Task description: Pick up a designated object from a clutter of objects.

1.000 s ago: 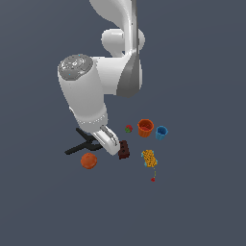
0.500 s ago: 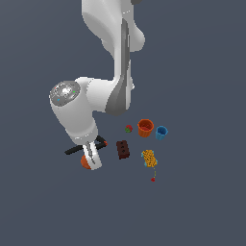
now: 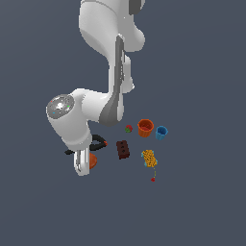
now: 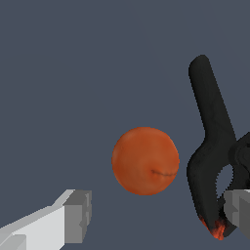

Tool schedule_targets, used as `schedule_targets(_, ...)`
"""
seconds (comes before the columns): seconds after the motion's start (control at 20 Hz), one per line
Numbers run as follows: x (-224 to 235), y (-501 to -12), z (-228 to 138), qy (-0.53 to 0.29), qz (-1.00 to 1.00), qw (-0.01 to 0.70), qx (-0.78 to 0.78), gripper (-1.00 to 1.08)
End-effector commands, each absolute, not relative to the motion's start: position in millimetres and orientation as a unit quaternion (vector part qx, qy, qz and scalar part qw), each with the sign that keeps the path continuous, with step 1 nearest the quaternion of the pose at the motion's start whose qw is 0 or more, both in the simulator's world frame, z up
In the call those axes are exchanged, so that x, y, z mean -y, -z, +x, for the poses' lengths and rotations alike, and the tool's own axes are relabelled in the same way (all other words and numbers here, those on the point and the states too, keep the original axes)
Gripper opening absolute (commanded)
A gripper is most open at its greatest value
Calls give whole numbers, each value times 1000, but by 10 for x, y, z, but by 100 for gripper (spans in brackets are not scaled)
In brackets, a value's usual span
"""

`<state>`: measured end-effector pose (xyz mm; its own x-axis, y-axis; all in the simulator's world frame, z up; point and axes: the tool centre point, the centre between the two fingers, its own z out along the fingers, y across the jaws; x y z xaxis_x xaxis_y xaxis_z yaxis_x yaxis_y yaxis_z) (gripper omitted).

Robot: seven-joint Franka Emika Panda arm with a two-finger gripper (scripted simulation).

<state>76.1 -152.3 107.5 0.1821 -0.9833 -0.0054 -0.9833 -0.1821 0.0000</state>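
End effector: my end effector (image 4: 156,217) is spread wide, one finger (image 4: 73,217) on each side of the frame in the wrist view, pinching nothing.
Ball: the ball (image 4: 145,161) lies on the table (image 4: 73,73) in the gap ahead of my fingers, apart from both; it is smooth, orange-red, with a faint crease on its skin. In the exterior view only a sliver of it (image 3: 92,161) shows beside my wrist, at the exterior view's left end of the clutter.
Clamp: the black clamp (image 4: 212,151) lies just beside the ball without touching it, its long handle pointing away from me and its orange-tipped jaw end close to my far finger. In the exterior view it (image 3: 98,142) peeks out from behind my arm.
Arm: my arm (image 3: 77,120) hangs over the ball and clamp, hiding most of both in the exterior view.
Brick: a dark brown brick (image 3: 123,149) lies to the exterior view's right of the clamp, apart from it.
Strawberry: a small red strawberry (image 3: 129,129) sits beyond the brick, near the orange cup.
Cups: an orange cup (image 3: 145,127) stands upright, with a blue cup (image 3: 161,132) just beside it on the exterior view's right.
Chain: a yellow chain bundle (image 3: 149,157) lies nearer the camera than the cups, with a thin strand trailing to a tiny red bit (image 3: 153,179).
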Motion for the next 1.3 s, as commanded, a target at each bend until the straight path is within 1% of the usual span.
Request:
schedule_targets(0.0, 1565, -1021, 766, -1, -757, 1, -653, 100)
schedule_targets(0.5, 1596, -940, 764, 0, -749, 0, -663, 100)
schedule_targets(0.95, 1601, -535, 753, 0, -747, 0, -664, 100)
schedule_targets(1.2, 1602, -468, 766, 0, -747, 0, -664, 100)
schedule_targets(1.25, 1602, -468, 766, 0, -747, 0, -664, -100)
